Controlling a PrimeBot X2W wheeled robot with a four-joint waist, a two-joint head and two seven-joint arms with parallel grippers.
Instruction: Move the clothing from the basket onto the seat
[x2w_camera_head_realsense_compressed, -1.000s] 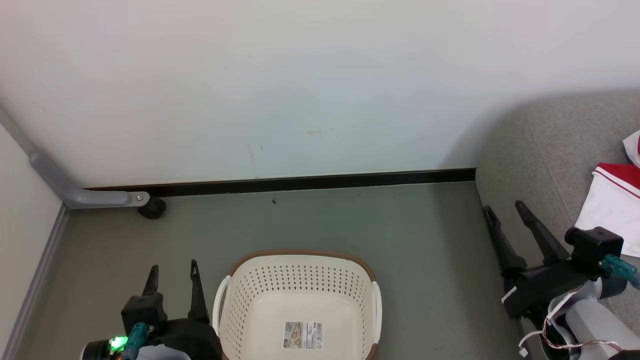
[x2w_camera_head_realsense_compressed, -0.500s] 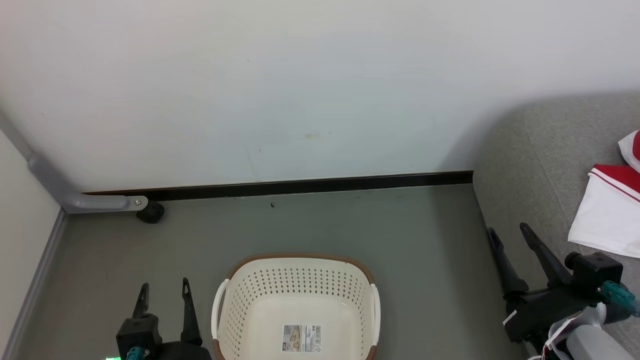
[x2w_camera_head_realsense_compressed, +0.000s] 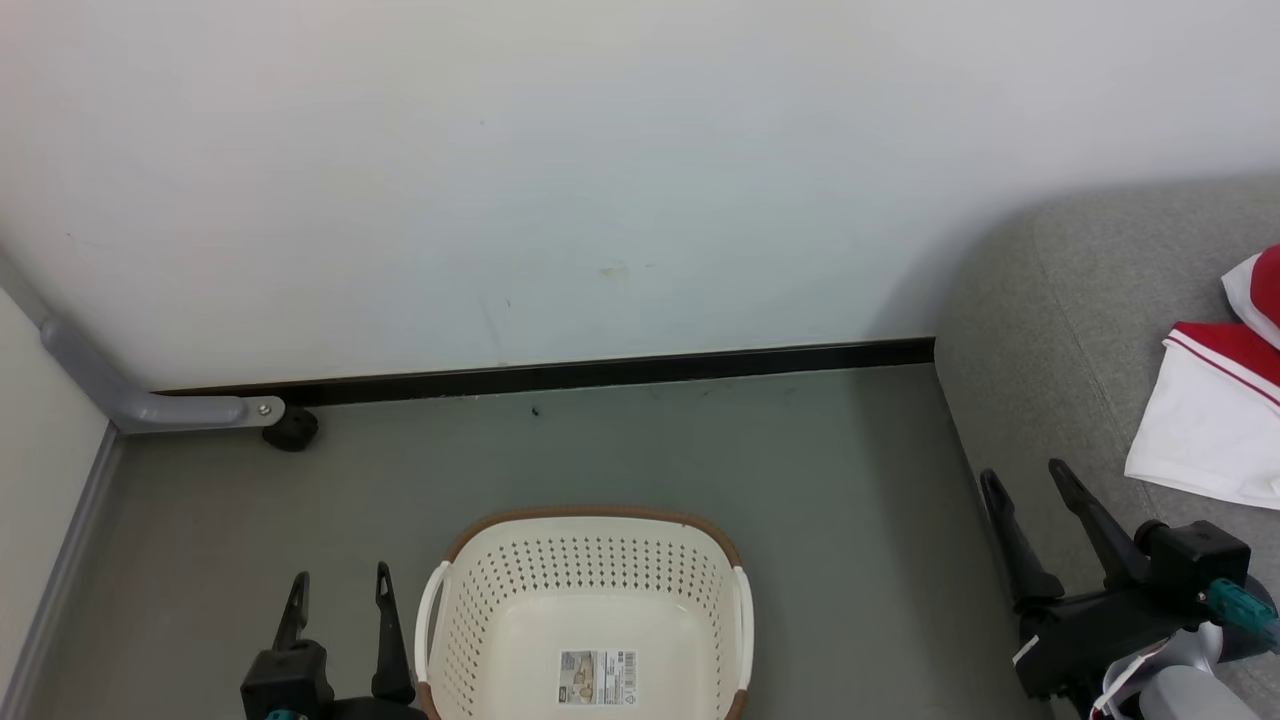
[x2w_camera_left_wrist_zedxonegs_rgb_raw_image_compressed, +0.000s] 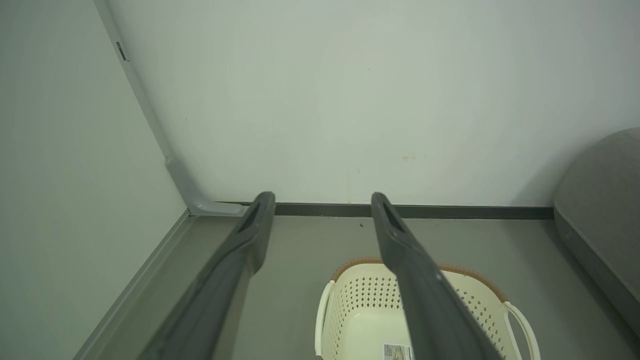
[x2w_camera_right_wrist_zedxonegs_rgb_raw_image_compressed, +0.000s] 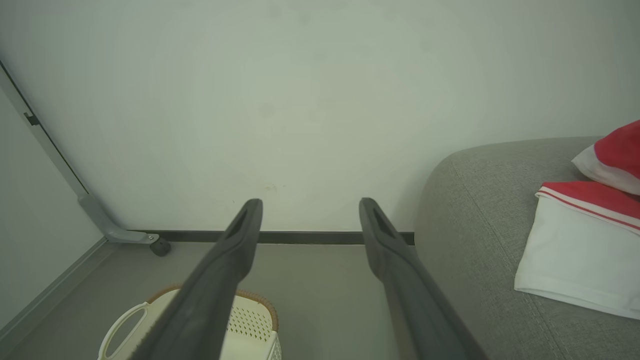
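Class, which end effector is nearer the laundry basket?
Left. The left end effector hangs just beside the laundry basket; the right end effector is well apart, by the sofa.

The basket (x2w_camera_head_realsense_compressed: 590, 560) is smooth plastic with holes. The seat (x2w_camera_head_realsense_compressed: 1040, 320) is rough cloth. The clothing (x2w_camera_head_realsense_compressed: 1200, 440) is smooth cloth.

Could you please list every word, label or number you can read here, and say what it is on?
Sticker on the inside bottom of the basket: a barcode and small print, too small to read.
No readable text on the clothing or the seat.
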